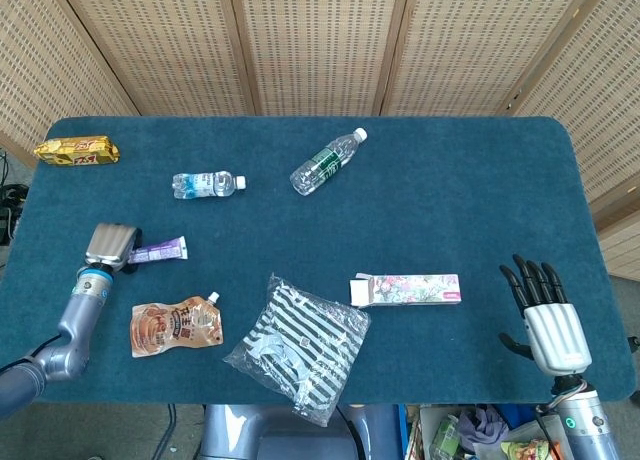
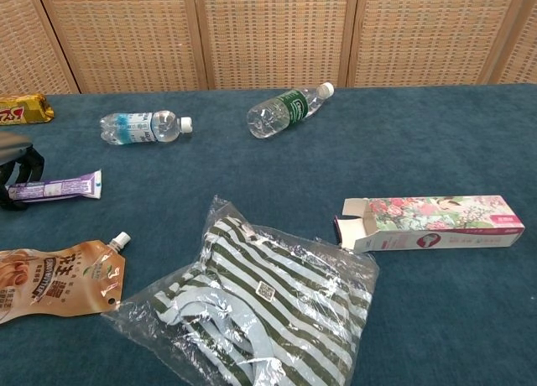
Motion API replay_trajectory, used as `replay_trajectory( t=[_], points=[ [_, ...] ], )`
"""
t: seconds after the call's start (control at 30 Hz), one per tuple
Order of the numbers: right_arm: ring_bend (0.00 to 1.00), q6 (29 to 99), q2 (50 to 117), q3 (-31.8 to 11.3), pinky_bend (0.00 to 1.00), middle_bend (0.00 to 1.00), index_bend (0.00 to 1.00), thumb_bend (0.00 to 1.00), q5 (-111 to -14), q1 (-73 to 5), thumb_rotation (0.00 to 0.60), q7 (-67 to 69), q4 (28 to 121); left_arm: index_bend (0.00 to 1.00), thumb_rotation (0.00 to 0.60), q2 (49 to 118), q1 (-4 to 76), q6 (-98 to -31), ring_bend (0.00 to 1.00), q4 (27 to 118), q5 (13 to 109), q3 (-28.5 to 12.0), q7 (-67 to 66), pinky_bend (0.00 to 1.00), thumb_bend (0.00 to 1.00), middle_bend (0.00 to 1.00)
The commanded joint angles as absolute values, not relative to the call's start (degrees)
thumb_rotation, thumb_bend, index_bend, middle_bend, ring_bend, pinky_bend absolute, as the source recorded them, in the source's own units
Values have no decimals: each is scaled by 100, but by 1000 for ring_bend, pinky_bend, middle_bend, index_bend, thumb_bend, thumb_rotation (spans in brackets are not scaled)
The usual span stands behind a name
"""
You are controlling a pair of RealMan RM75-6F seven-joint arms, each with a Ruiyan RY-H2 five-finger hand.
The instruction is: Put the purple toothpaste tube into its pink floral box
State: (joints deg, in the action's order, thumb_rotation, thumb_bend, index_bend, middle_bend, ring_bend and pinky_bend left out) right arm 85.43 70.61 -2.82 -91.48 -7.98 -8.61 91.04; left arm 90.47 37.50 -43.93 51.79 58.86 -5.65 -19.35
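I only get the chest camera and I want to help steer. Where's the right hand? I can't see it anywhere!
Observer: The right hand is by the table's near right corner, to the right of the pink floral box, with its fingers spread and nothing in it.
Operator: And the left hand? I just see black fingers.
Observer: The left hand lies palm down over the toothpaste tube's cap end and grips it. Its arm comes in from the near left edge.
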Motion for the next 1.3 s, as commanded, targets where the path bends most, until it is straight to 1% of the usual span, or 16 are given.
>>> replay_trajectory(
  t=[0.03,0.17,0.4,0.6,0.77,0.9,1.03,1.3],
  points=[
    [0,8556,7064,-285,0,0,46,30,-9154,-796,600,-832,9090,794,600,9243,3685,-4698,598,4927,6274,-523,-1545,596,268,683],
    [0,8540,7073,-292,0,0,46,30,-9134,-802,600,-801,9059,806,600,9217,3665,-5044,616,4869,6715,-515,-1060,613,269,687],
    [0,8568,7069,-292,0,0,46,31,-9158,-798,600,-779,9065,815,600,8903,3647,-5511,617,5033,7257,-529,-458,613,268,688],
    [0,8591,7073,-299,0,0,48,30,-9197,-809,600,-775,9095,817,600,8381,3592,-6026,617,5559,7709,-557,40,613,268,688],
    [0,8475,7089,-342,0,0,80,30,-9125,-878,600,-688,9110,817,600,7915,3522,-6363,617,6086,8003,-548,230,613,269,688],
    [0,8238,7098,-446,0,0,135,29,-9067,-1071,600,-731,9155,817,600,7608,3470,-6624,617,6485,8178,-568,205,613,269,688],
    [0,7885,7093,-566,0,0,161,30,-8933,-1318,600,-903,9305,817,600,7377,3446,-6766,617,6839,8260,-613,109,613,269,688],
    [0,6652,7254,-816,0,0,170,30,-8119,-1976,600,-1182,9461,817,600,7188,3453,-6715,617,7152,8273,-639,-87,613,268,688]
  ],
)
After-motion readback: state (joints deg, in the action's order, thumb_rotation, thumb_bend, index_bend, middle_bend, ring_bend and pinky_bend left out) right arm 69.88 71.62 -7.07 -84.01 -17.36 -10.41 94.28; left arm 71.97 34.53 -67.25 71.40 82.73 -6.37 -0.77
